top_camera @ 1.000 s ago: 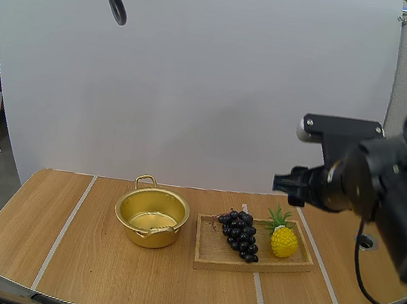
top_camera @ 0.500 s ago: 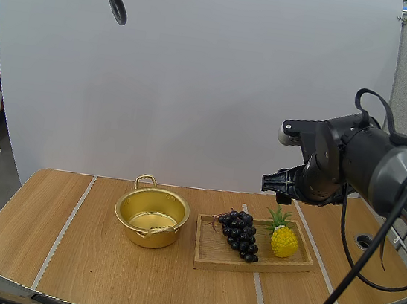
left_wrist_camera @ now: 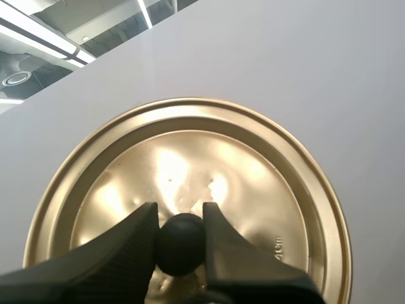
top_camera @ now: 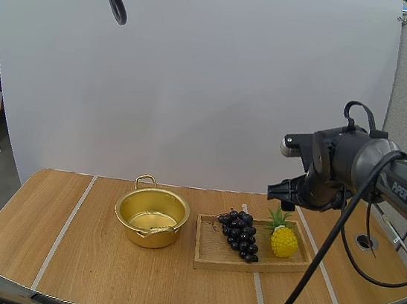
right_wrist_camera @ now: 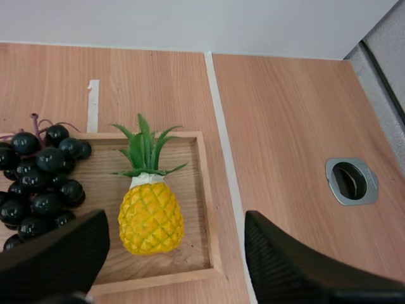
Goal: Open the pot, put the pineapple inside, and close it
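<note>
High view: the pot [top_camera: 151, 216] is seen open on the surface [top_camera: 40, 250], with the wooden tray [top_camera: 208, 255] at its 3 o'clock and the grapes [top_camera: 240, 235] and pineapple [top_camera: 283, 239] laid in the tray. Left wrist view: the lid [left_wrist_camera: 253, 190] is gripped by its knob [left_wrist_camera: 181, 244], pinched between the left jaws. Right wrist view: the right jaws are spread wide above the pineapple, grapes at its 9 o'clock.

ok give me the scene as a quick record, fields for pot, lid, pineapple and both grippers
pot: open, on table, left of tray
lid: in the air, left gripper shut on its knob
pineapple: on tray, right of grapes
right gripper: open, above pineapple
left to do: pineapple into pot, lid back on
</note>
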`<state>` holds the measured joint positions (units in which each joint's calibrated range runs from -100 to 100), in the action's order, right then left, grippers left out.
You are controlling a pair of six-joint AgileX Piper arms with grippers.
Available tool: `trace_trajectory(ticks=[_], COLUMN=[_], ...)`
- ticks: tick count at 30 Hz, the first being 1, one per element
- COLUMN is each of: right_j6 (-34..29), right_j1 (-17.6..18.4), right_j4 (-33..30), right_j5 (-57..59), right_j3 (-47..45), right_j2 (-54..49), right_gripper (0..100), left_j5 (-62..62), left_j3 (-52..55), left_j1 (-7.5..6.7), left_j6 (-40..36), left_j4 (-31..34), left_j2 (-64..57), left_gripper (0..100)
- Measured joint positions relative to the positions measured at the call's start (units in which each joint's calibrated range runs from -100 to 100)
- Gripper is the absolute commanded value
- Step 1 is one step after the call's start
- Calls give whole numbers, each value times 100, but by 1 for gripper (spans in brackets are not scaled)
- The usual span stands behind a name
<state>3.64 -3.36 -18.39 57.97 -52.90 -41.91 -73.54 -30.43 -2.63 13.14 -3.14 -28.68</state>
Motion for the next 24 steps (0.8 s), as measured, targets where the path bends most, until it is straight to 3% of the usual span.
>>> trace_trajectory(ticks=[24], right_j6=[301], right_j1=[-80], right_j4=[370], right_j5=[-1786], right_j3=[-156], right_j2=[2170], right_gripper=[100], left_j5=[0], left_j3=[0], left_j1=[0], left_j6=[0], left_j4=[0], left_j2=[0], left_gripper=[0])
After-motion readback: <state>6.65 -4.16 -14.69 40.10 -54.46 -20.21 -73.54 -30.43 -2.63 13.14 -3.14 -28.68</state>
